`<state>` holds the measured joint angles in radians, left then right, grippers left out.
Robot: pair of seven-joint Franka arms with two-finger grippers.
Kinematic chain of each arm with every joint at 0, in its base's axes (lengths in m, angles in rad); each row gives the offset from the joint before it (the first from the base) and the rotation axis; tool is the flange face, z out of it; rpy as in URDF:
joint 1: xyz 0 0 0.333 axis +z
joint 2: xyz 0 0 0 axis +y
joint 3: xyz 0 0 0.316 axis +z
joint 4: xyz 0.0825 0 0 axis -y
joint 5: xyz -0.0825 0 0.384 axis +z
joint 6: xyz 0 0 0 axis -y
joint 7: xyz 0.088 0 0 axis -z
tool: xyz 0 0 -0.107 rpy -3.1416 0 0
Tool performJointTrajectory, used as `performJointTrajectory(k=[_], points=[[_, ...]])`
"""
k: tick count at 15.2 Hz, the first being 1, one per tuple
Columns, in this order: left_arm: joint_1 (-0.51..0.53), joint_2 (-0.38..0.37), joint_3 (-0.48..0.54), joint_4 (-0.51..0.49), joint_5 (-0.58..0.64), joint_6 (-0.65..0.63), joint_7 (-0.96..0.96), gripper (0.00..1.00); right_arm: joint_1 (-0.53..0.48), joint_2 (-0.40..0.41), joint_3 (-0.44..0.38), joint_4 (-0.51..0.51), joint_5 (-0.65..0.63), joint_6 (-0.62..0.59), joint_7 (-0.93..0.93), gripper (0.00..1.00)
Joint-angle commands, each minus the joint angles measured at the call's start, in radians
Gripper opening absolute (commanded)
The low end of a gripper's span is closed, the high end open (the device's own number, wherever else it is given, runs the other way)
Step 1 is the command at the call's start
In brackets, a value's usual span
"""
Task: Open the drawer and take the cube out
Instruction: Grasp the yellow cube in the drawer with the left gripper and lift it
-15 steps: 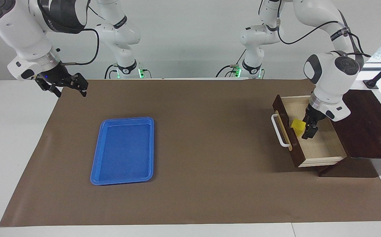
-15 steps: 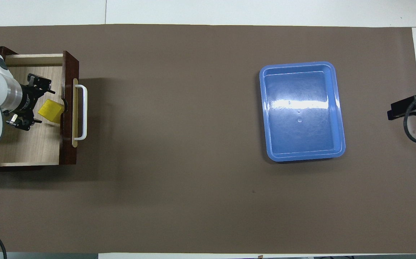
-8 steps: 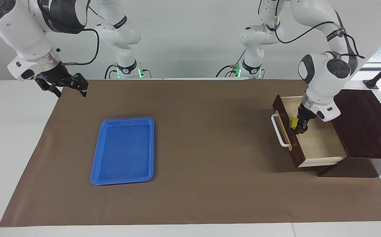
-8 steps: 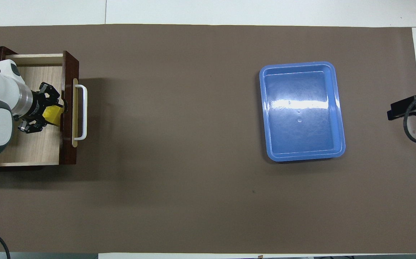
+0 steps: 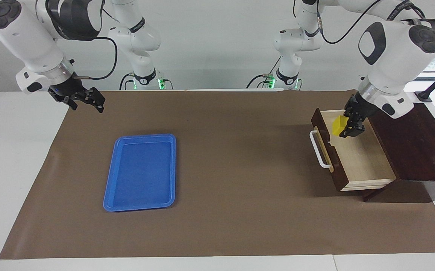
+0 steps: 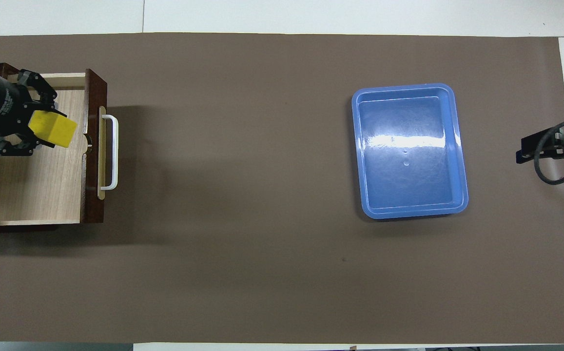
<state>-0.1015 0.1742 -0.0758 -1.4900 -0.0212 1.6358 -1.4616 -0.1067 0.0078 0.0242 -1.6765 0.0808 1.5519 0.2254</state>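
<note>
While clamped in left gripper [image 5: 348, 125], small bright yellow cube [image 5: 339, 125] hung over open dark brown wooden drawer [image 5: 356, 156].
Opened, grasped, lifted; only carrying clear remained. Right gripper [image 5: 85, 98], ten o'clock from blue plastic tray [image 5: 142, 172], waited open.

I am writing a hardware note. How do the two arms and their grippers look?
Both arms are glossy white with rounded segments, dark grey round joint caps and black bands. Black cables run loose along them. Green lights glow at both bases. The left gripper and the right gripper are black with two fingers, each below a silver wrist ring.
</note>
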Motion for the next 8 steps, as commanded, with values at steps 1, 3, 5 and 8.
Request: performJointTrajectory(k=[1,3,5,8], points=[[-0.150,0.016,0.010,-0.005,-0.005,0.076,-0.330,0.00,0.015,-0.017,0.010,-0.055,0.115,-0.001,0.268,1.00],[-0.233,-0.010,0.008,-0.082,-0.006,0.195,-0.541,0.00,0.022,0.003,0.010,-0.069,0.210,0.008,0.444,1.00],[-0.289,-0.027,0.004,-0.185,-0.044,0.345,-0.714,0.00,0.031,0.034,0.010,-0.072,0.319,0.029,0.628,1.00],[-0.401,-0.027,0.002,-0.337,-0.114,0.632,-0.769,0.00,0.088,0.055,0.011,-0.141,0.462,0.124,0.814,1.00]])
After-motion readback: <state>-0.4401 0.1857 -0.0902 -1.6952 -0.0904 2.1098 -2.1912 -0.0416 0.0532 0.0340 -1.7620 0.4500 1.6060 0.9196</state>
